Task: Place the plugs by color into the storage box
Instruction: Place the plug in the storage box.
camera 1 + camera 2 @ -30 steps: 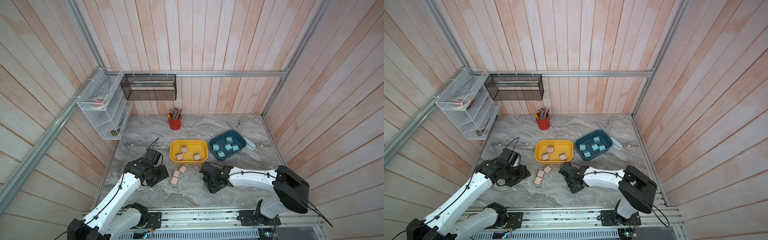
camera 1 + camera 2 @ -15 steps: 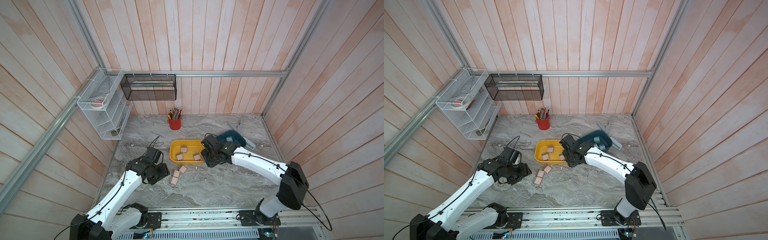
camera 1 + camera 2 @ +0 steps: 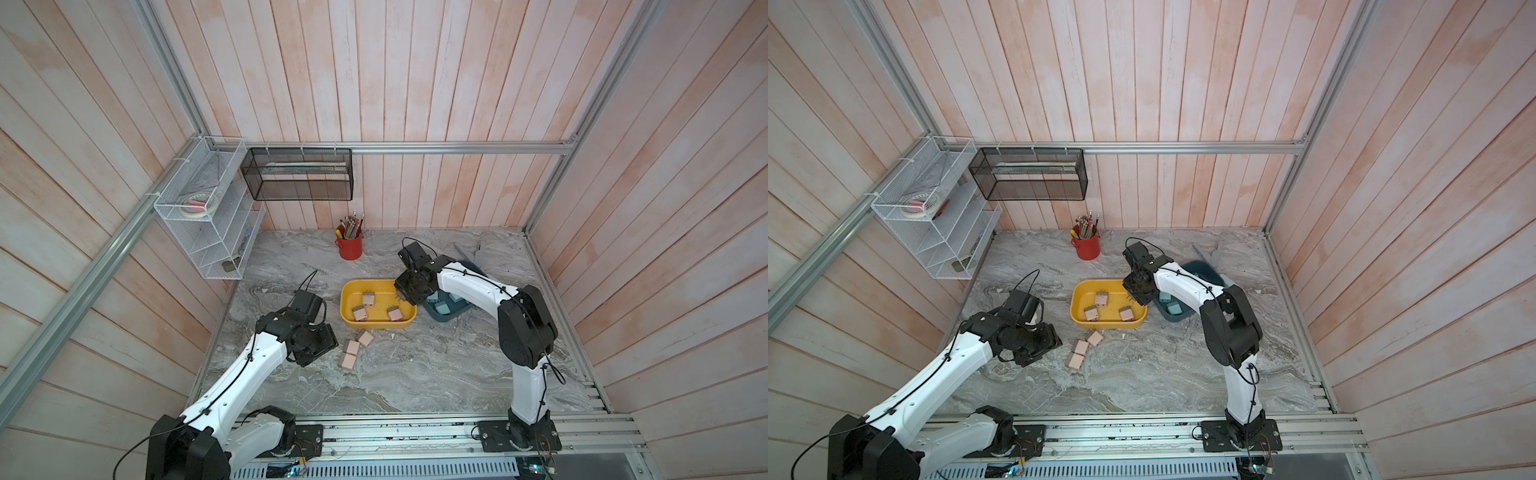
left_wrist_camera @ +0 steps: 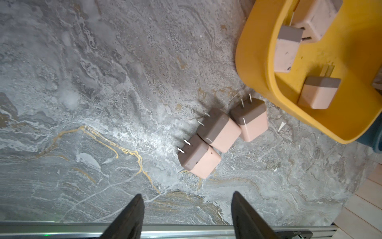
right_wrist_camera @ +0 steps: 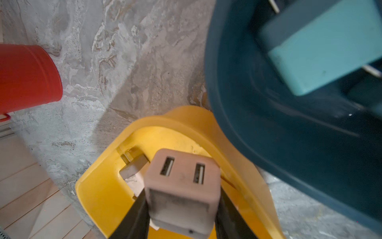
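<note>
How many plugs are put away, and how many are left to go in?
Done: three pink plugs lie in the yellow bin, and teal plugs lie in the blue bin. In hand: the right claw grips a fourth pink plug over the yellow bin. Left: three loose plugs, all pink, lie on the table near the open left claw. No teal ones show outside the bins.

The right end effector (image 3: 405, 295), low over the front bench (image 3: 415, 374) a second ago, now hangs over the yellow bin's (image 3: 347, 309) right end, probably bringing its pink plug (image 5: 182, 175) along.
</note>
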### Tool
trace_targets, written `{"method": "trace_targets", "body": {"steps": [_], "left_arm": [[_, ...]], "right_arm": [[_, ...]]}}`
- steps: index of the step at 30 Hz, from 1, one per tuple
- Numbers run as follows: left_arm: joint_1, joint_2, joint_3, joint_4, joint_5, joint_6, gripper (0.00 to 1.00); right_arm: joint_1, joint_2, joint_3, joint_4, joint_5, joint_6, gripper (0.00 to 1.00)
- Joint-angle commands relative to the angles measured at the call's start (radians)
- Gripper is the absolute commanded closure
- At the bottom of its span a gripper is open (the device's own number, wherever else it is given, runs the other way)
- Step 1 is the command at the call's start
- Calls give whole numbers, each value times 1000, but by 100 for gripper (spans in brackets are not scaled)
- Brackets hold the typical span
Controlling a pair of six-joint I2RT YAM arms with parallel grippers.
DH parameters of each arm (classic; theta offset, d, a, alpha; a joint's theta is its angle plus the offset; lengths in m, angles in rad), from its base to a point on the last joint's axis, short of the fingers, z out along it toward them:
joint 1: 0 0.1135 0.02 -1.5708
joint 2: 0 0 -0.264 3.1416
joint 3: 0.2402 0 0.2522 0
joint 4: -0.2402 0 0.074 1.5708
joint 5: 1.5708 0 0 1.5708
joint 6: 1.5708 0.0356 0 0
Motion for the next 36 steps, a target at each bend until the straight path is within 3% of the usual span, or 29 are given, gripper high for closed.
{"method": "trace_targets", "body": {"steps": [1,11,23,36], "left_arm": [[8,11,32,-25,-30,26,31],[16,37,69,-56,-44,54,31],[16,48,82,-69,-33,76,31],[16,70,87,-44,-16,102,31]], "right_arm": [[-16,63,66,-11,-29,-125,69],[-13,186,161,-14,-24,-208,69],[18,292,237,-21,52,-195,68],[71,281,233,-99,116,-199,60]]}}
